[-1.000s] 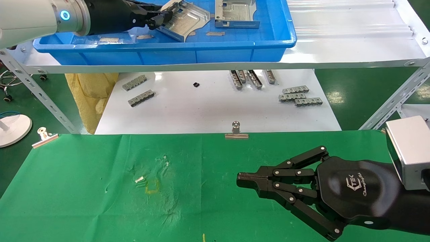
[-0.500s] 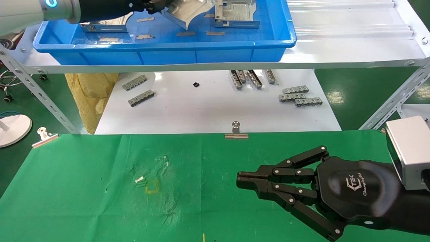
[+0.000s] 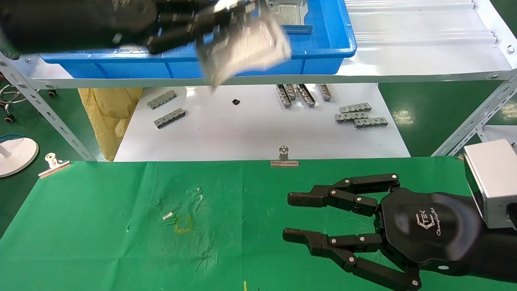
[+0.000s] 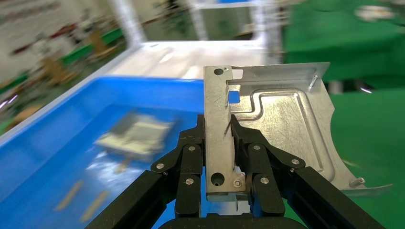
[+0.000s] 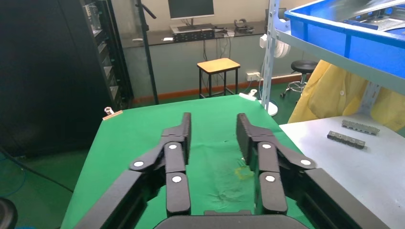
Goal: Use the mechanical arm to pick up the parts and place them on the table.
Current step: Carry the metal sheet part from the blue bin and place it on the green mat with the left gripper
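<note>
Upper left, the left end effector (image 4: 224, 143) pinches only one flange of the stamped plate (image 4: 282, 126), so swinging fast toward the green worktop (image 3: 101, 242) could shake it loose; the right end effector (image 3: 288, 218) waits spread.

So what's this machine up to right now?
The robot's left tool is clamped on a silver metal part and holds it in the air at the front edge of the blue tray on the shelf. Another part lies in the tray. The green table below has no part on it yet. The right tool hovers over that table, open and empty.
</note>
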Controlling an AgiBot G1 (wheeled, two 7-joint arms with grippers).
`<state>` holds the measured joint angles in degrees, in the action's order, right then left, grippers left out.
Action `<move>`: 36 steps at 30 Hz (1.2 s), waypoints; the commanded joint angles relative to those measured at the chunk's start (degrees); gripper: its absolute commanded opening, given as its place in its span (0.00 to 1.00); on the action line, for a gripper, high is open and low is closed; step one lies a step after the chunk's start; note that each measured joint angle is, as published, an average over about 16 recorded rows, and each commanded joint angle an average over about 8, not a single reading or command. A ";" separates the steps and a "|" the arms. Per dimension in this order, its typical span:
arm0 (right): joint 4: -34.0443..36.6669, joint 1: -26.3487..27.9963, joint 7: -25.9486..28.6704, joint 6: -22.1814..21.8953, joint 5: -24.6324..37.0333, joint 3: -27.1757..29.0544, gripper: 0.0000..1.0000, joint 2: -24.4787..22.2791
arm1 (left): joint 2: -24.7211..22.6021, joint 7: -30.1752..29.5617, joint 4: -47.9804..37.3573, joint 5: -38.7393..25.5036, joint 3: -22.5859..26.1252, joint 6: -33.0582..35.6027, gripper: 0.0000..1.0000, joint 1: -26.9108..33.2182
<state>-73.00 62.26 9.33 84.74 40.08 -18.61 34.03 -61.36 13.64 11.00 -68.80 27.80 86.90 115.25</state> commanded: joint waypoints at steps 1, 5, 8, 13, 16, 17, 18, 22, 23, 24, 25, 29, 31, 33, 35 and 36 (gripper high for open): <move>0.00 0.00 0.00 0.00 0.00 0.00 1.00 0.00 | 1.56 2.50 0.55 0.65 -0.32 4.45 0.00 -0.58; 0.00 0.00 0.00 0.00 -0.01 -0.01 1.00 0.00 | 5.56 5.12 6.99 3.35 0.99 5.11 0.00 -5.14; 0.00 0.00 -0.01 -0.01 -0.01 -0.01 1.00 -0.01 | 9.10 6.78 13.56 6.07 2.98 5.09 0.00 -10.07; 0.00 0.01 -0.01 -0.01 -0.01 -0.02 1.00 -0.01 | 12.94 11.26 20.59 7.74 8.02 4.38 0.00 -17.49; 0.00 0.01 -0.01 -0.01 -0.02 -0.03 1.00 -0.01 | 12.77 15.70 19.39 6.14 10.80 3.13 0.00 -19.93; 0.00 0.01 -0.01 -0.01 -0.02 -0.03 1.00 -0.01 | 12.44 17.44 18.42 5.31 11.56 2.47 0.00 -20.45; 0.00 0.01 -0.01 -0.01 -0.02 -0.03 1.00 -0.01 | 12.03 19.31 17.23 4.43 12.21 1.64 0.00 -20.86; 0.00 0.01 -0.02 -0.01 -0.02 -0.04 1.00 -0.01 | 10.03 25.98 11.91 1.24 13.82 -2.16 0.00 -21.86; 0.00 0.01 -0.02 -0.02 -0.03 -0.04 1.00 -0.01 | 9.57 27.33 10.68 0.66 14.05 -3.01 0.00 -22.03; 0.00 0.01 -0.02 -0.02 -0.03 -0.04 1.00 -0.02 | 9.13 28.48 9.44 0.27 14.19 -3.71 0.00 -22.17; 0.00 0.01 -0.02 -0.02 -0.03 -0.04 1.00 -0.02 | 8.73 29.43 8.21 -0.03 14.30 -4.27 0.00 -22.28; 0.00 0.01 -0.02 -0.02 -0.03 -0.05 1.00 -0.02 | 7.46 31.89 3.91 -0.82 14.73 -4.90 0.13 -22.28; 0.00 0.01 -0.02 -0.02 -0.03 -0.05 1.00 -0.02 | 6.90 32.90 2.19 -1.20 14.98 -4.83 0.38 -22.06; 0.00 0.01 -0.03 -0.02 -0.04 -0.05 1.00 -0.02 | 6.35 34.13 0.82 -1.60 15.22 -4.86 0.63 -21.83; 0.00 0.01 -0.03 -0.02 -0.04 -0.06 1.00 -0.02 | 5.77 35.36 -0.35 -1.84 15.36 -5.09 0.88 -21.63; 0.00 0.01 -0.03 -0.02 -0.04 -0.06 1.00 -0.02 | 5.47 35.99 -0.89 -1.92 15.40 -5.27 0.96 -21.53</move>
<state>-73.00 62.27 9.30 84.71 40.04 -18.66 34.01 -55.86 49.31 10.32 -70.63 43.13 81.48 93.73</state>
